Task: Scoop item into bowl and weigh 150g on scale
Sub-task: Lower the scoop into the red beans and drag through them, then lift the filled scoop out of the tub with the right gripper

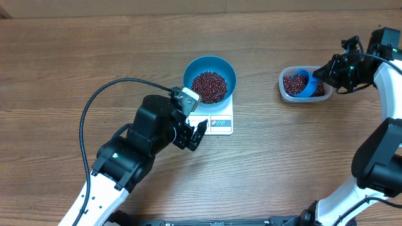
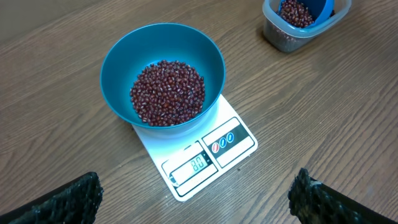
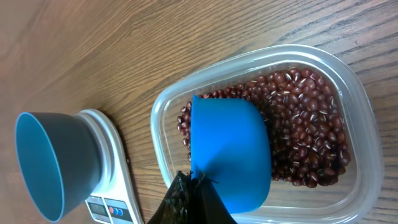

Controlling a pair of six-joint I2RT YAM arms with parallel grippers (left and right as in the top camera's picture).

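Note:
The blue bowl (image 1: pixel 210 63) stands on the white scale (image 1: pixel 220 124) at mid-table and holds a heap of dark red beans (image 1: pixel 209 86). My left gripper (image 1: pixel 196 133) hovers open just in front of the scale, touching nothing. In the left wrist view its fingers (image 2: pixel 74 199) stand far apart below the bowl (image 2: pixel 124 62) and the scale (image 2: pixel 230 140), whose display is lit. At the right, my right gripper (image 1: pixel 320 74) is shut on the handle of a small blue scoop (image 3: pixel 230 149). The scoop is dipped into the beans (image 3: pixel 305 137) in a clear tub (image 3: pixel 357 106).
The clear tub (image 1: pixel 282 85) sits to the right of the scale with a gap of bare wood between them. A black cable (image 1: pixel 94 107) loops over the table left of my left arm. The right arm's white links rise along the right edge.

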